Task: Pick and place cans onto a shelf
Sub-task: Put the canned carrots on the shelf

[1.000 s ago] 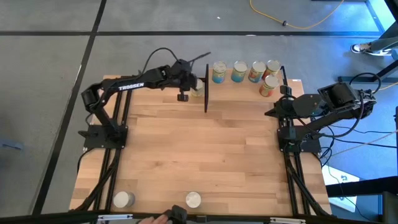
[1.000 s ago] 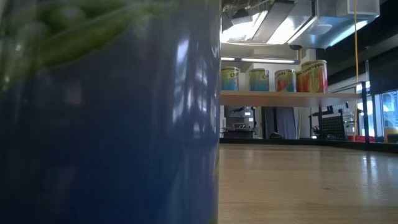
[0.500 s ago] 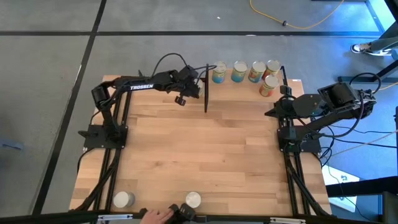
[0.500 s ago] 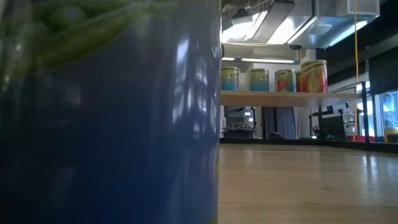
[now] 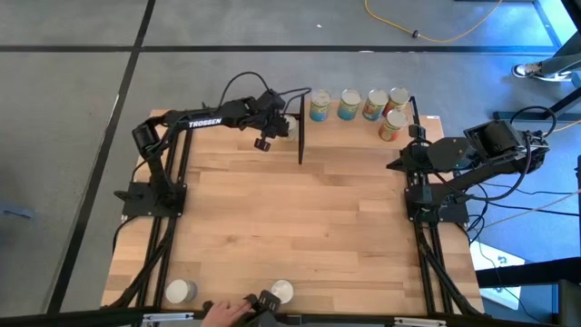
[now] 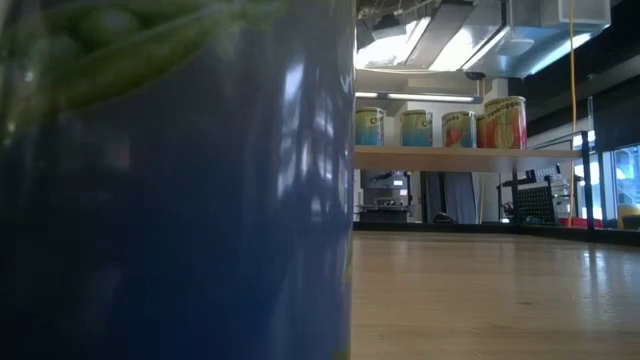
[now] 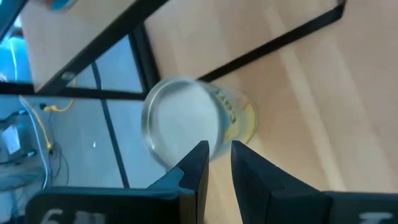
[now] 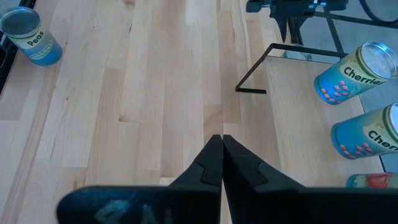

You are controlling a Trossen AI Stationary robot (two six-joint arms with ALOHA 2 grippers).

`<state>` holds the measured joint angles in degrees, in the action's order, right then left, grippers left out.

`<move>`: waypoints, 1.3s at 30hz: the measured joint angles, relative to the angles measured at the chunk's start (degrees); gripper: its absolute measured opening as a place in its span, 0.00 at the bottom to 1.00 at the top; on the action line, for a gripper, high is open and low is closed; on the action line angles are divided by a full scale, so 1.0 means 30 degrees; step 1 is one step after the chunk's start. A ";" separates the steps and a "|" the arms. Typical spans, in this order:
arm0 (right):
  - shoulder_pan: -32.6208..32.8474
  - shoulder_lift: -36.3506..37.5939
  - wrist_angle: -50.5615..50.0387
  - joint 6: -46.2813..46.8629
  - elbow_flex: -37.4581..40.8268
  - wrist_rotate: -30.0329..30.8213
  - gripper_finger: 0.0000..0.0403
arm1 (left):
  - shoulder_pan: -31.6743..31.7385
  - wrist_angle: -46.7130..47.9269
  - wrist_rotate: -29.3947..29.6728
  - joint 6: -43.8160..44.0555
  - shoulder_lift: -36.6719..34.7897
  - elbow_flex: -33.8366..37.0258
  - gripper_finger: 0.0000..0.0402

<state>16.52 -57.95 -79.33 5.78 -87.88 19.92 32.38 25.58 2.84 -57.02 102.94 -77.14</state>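
Seen from above, the left hand [image 5: 283, 128] reaches to the shelf's [image 5: 363, 123] left end at upper centre, its fingers [image 7: 198, 163] slightly parted above a yellow-labelled can [image 7: 193, 121] and not gripping it. Five cans stand on the shelf at upper right, among them a blue one [image 5: 320, 106] and an orange one [image 5: 391, 125]. Two more cans [image 5: 282, 292] stand at the bench's [image 5: 300, 227] bottom edge, near a person's hand [image 5: 218, 313]. The right hand [image 8: 222, 152], pressed together and empty, waits at right.
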 joint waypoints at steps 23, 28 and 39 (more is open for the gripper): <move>-0.0004 -0.0007 -0.0015 -0.0007 0.0007 0.0021 0.02 | -0.0209 -0.0955 0.1219 -0.1047 0.1413 -0.0022 0.14; -0.0004 -0.0007 -0.0009 -0.0007 0.0007 0.0020 0.02 | -0.0365 -0.0654 0.2036 -0.0998 0.1413 -0.0022 0.03; -0.0004 -0.0007 0.0000 0.0025 0.0007 0.0011 0.02 | -0.1379 0.0320 0.3884 -0.0559 0.1443 -0.0189 0.00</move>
<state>16.51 -57.98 -79.33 5.86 -87.85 19.96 28.24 26.54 14.49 -58.70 107.26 -77.71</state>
